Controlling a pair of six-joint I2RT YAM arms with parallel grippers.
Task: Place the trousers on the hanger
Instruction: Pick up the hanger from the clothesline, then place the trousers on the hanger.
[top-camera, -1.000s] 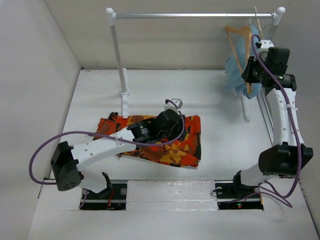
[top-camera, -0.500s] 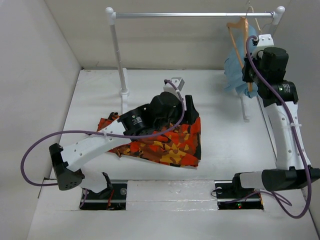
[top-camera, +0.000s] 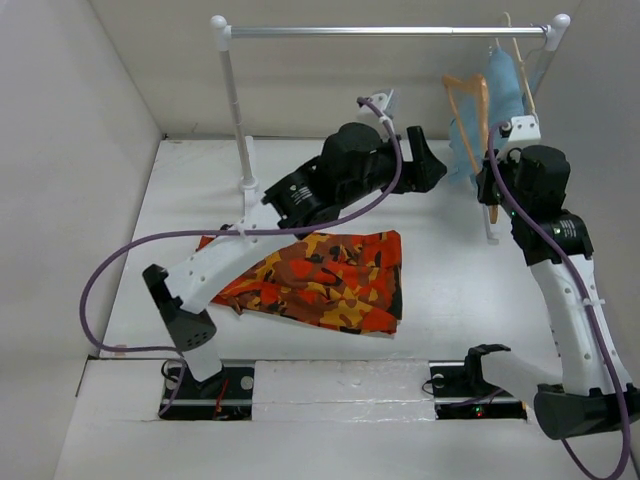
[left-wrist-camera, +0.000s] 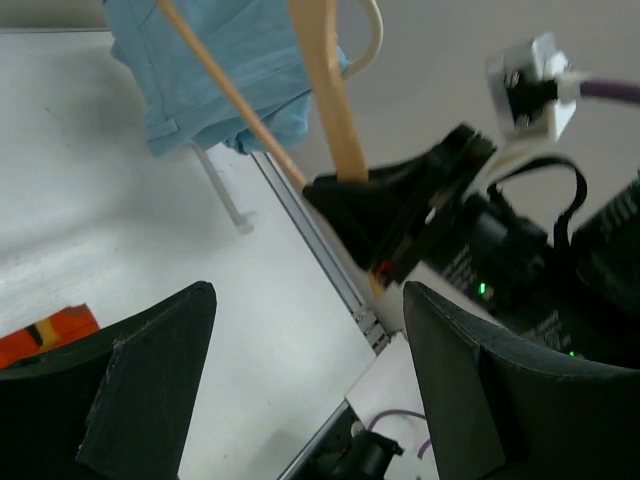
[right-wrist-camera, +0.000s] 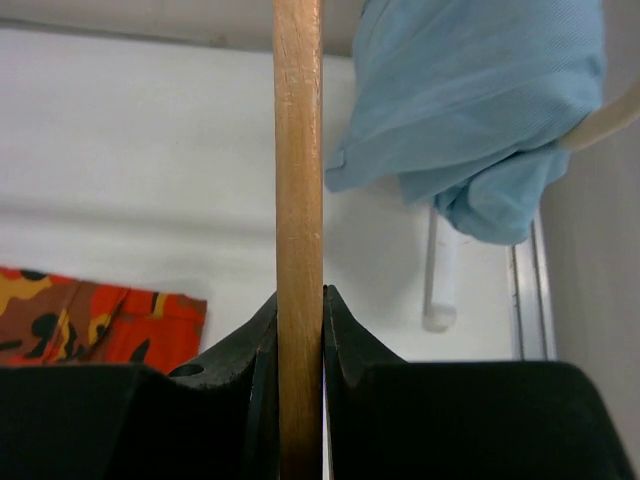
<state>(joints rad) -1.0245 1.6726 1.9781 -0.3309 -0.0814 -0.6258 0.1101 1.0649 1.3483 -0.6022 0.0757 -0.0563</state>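
Observation:
The trousers (top-camera: 325, 280), in orange, red and brown camouflage, lie flat on the table; a corner shows in the right wrist view (right-wrist-camera: 90, 312). The tan wooden hanger (top-camera: 467, 95) hangs off the table at the back right, below the rail. My right gripper (top-camera: 492, 190) is shut on the hanger's wooden arm (right-wrist-camera: 299, 180). My left gripper (top-camera: 438, 168) is open and empty, raised just left of the hanger. In the left wrist view its fingers (left-wrist-camera: 150, 380) stand wide apart, facing the hanger (left-wrist-camera: 328, 100) and the right gripper (left-wrist-camera: 400, 215).
A white clothes rack has a metal rail (top-camera: 390, 31), a left post (top-camera: 236, 120) and a right foot (top-camera: 492, 228). A light blue garment (top-camera: 502, 85) hangs on a second hanger behind the held one. White walls enclose the table.
My left arm has lifted off the trousers and swung to the back right, toward the hanger. My right gripper has brought the hanger a little toward the front.

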